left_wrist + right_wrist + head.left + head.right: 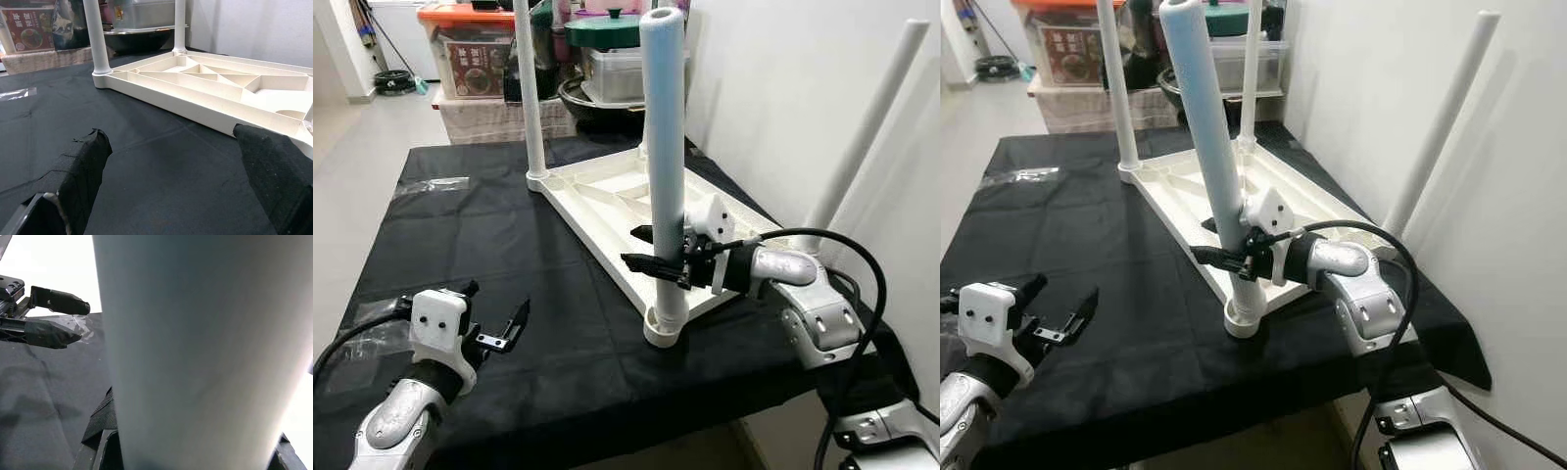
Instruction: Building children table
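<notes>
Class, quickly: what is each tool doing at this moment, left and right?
Left tool: open, empty, above the black tablecloth.
Right tool: closed on the upright white table leg.

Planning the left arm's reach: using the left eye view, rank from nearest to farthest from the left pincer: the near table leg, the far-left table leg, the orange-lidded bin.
From the left pincer:
1. Near table leg, to its right, held by the right pincer.
2. Far-left table leg, upright at the tabletop's far corner.
3. Orange-lidded bin, beyond the table on the floor side.

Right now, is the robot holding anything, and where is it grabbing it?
The right gripper clamps the pale blue-white plastic table leg low on its shaft, just above the corner socket. The left gripper is open, holding nothing.
</notes>
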`<state>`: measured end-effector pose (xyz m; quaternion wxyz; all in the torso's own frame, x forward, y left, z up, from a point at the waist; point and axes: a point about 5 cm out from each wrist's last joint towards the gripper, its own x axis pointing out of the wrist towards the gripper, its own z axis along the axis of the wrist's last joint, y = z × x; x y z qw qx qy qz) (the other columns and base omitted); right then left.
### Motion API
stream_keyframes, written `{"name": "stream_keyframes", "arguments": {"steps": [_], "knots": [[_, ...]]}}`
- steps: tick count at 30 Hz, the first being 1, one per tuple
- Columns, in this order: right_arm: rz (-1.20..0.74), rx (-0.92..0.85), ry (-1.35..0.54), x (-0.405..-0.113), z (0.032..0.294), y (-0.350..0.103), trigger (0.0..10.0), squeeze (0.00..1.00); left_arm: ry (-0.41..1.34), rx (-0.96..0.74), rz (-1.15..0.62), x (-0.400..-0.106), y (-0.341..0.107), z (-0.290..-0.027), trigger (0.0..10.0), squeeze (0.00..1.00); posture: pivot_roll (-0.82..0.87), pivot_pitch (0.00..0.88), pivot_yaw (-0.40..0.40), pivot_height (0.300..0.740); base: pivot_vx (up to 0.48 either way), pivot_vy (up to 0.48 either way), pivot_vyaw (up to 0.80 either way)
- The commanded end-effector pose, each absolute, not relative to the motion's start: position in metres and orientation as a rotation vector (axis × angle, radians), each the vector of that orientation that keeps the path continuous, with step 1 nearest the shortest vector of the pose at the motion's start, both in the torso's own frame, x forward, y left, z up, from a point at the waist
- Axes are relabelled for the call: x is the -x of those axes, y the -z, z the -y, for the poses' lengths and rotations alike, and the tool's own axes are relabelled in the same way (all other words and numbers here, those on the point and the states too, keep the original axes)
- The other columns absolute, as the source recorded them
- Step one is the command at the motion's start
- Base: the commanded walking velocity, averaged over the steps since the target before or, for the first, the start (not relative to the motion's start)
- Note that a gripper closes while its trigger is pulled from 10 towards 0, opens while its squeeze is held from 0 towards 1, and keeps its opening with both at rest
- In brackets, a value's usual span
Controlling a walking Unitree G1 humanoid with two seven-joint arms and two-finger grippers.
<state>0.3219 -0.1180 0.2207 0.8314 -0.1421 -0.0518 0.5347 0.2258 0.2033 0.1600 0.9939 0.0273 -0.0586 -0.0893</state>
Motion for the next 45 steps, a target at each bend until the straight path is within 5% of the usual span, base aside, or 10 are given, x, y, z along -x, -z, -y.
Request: {"name": "stream_keyframes", "arguments": {"steps": [1, 9, 17, 39, 45], "knots": [[0.072, 0.317, -1.146, -0.32, 0.113, -0.207, 10.0, 0.0, 0.174, -0.05, 0.121, -0.225, -0.16, -0.205, 10.0, 0.0, 0.0, 0.0, -0.071, 0.74, 0.0, 0.0, 0.0], [0.052, 0.236, -1.155, -0.319, 0.106, -0.2, 10.0, 0.0, 0.168, -0.046, 0.121, -0.224, -0.161, -0.206, 10.0, 0.0, 0.0, 0.0, -0.073, 0.74, 0.0, 0.0, 0.0], [-0.047, -0.001, -0.992, -0.343, 0.131, -0.187, 10.0, 0.0, 0.157, -0.029, 0.113, -0.223, -0.159, -0.207, 10.0, 0.0, 0.0, 0.0, -0.079, 0.74, 0.0, 0.0, 0.0], [-0.083, 0.016, -0.984, -0.34, 0.128, -0.168, 10.0, 0.0, 0.155, -0.032, 0.104, -0.223, -0.158, -0.208, 10.0, 0.0, 0.0, 0.0, -0.075, 0.74, 0.0, 0.0, 0.0], [-0.125, -0.083, -0.564, -0.358, 0.126, -0.174, 10.0, 0.0, 0.142, -0.035, 0.105, -0.223, -0.158, -0.21, 10.0, 0.0, 0.0, 0.0, -0.087, 0.74, 0.0, 0.0, 0.0]]}}
